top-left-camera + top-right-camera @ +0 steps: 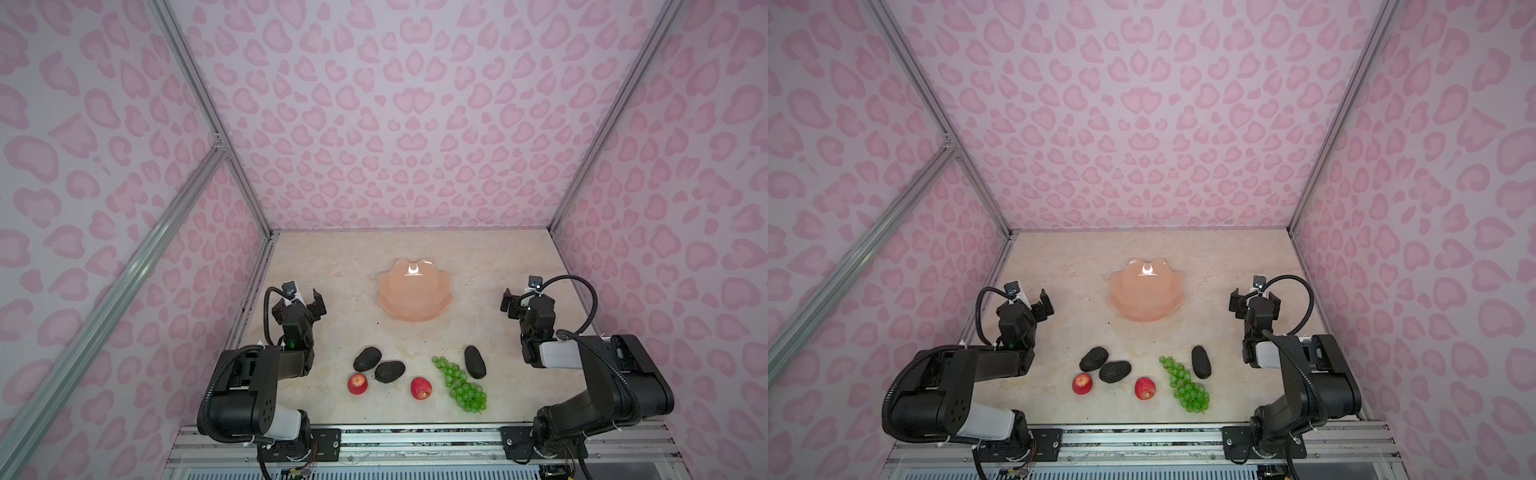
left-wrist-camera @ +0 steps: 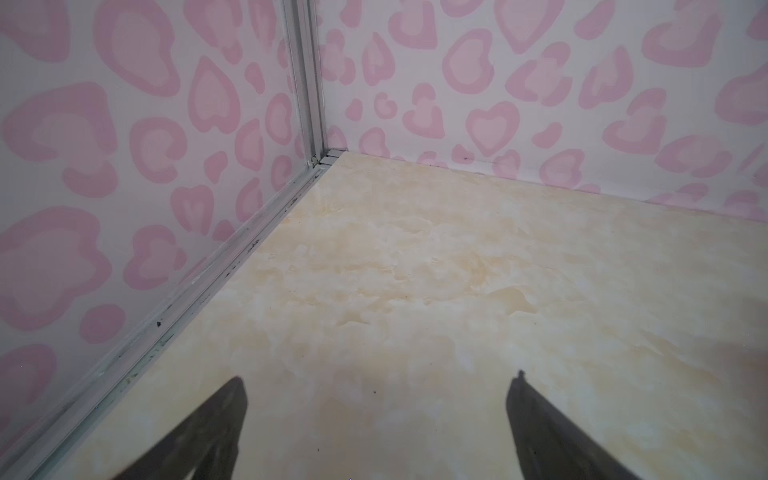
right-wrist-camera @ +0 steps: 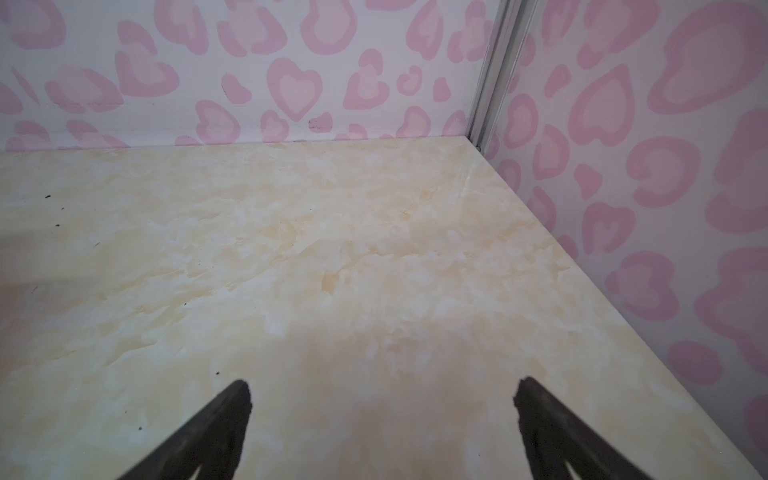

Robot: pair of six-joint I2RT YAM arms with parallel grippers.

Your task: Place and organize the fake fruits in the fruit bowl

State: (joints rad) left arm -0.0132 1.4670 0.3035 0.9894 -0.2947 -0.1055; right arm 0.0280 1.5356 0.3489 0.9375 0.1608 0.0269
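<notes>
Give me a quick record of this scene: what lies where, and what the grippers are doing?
Container: glossy peach-pink scalloped fruit bowl, empty, mid-table
Dark fruit: three bumpy egg-shaped avocados, on the cream marbled table
Red fruit: two small apples, on the table
Green fruit: long grape bunch, beside one avocado
Left gripper: open, empty
Right gripper: open, empty

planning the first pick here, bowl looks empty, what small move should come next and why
Probably swing the right tool back and down over the lone dark bumpy avocado beside the green grape bunch: it is open and empty, that fruit lies nearest it, and the glossy peach-pink scalloped bowl holds nothing yet.
</notes>
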